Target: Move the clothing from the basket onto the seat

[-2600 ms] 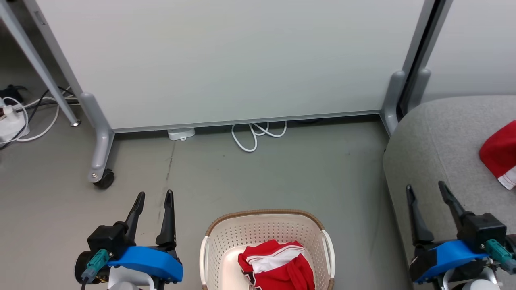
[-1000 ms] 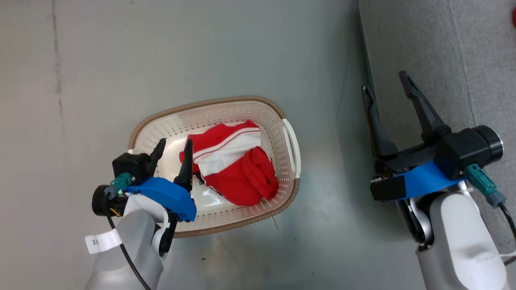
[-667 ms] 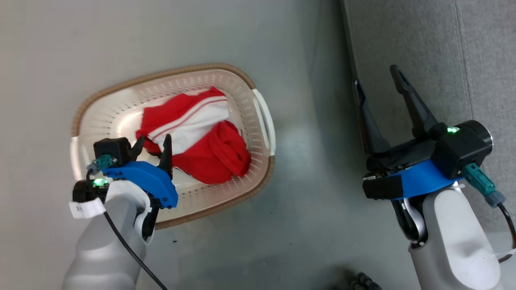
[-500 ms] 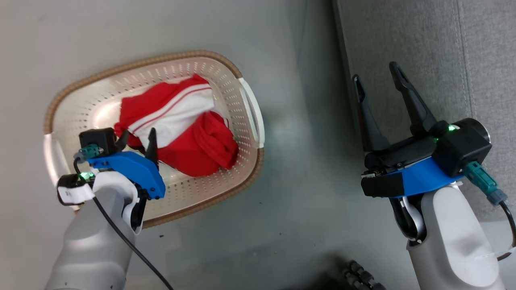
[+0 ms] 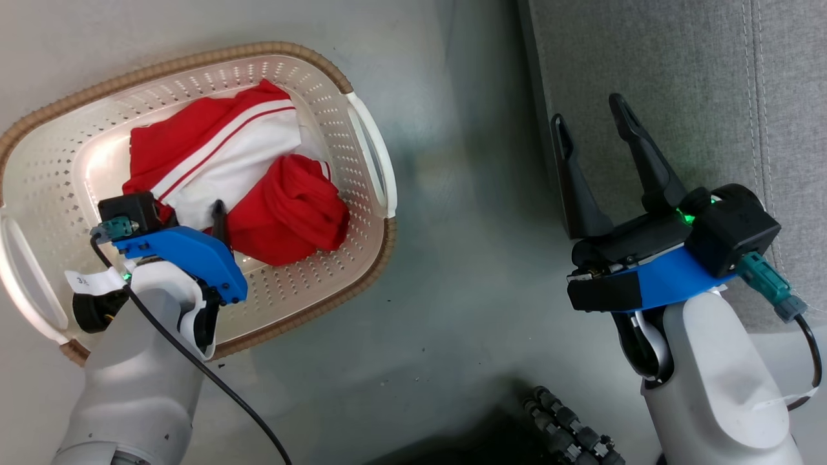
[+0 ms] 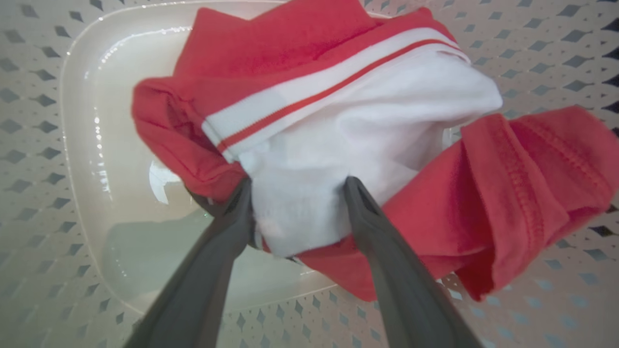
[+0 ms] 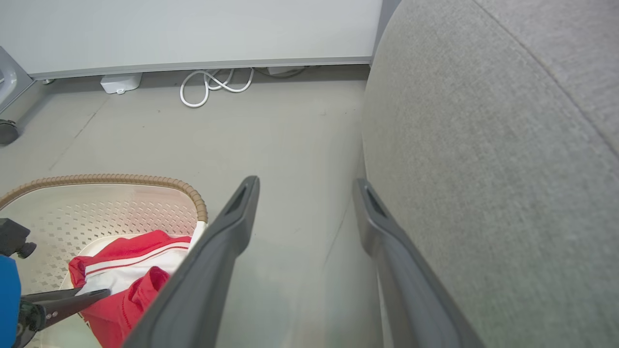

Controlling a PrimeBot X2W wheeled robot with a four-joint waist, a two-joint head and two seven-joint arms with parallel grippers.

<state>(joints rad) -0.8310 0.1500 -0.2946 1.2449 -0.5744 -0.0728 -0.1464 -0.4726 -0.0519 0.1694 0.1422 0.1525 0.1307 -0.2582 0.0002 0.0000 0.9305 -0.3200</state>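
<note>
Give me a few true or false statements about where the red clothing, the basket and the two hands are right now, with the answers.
1. The clothing lies inside the basket. True.
2. The left hand is shut on the clothing. False: it is open, its fingers either side of a fold of it.
3. The right hand holds a garment. False: it is open and empty, near the seat.
4. The basket stands on the floor, apart from the seat. True.

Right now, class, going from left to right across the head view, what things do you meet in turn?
The basket's left handle → clothing → basket's right handle → floor → seat.
</note>
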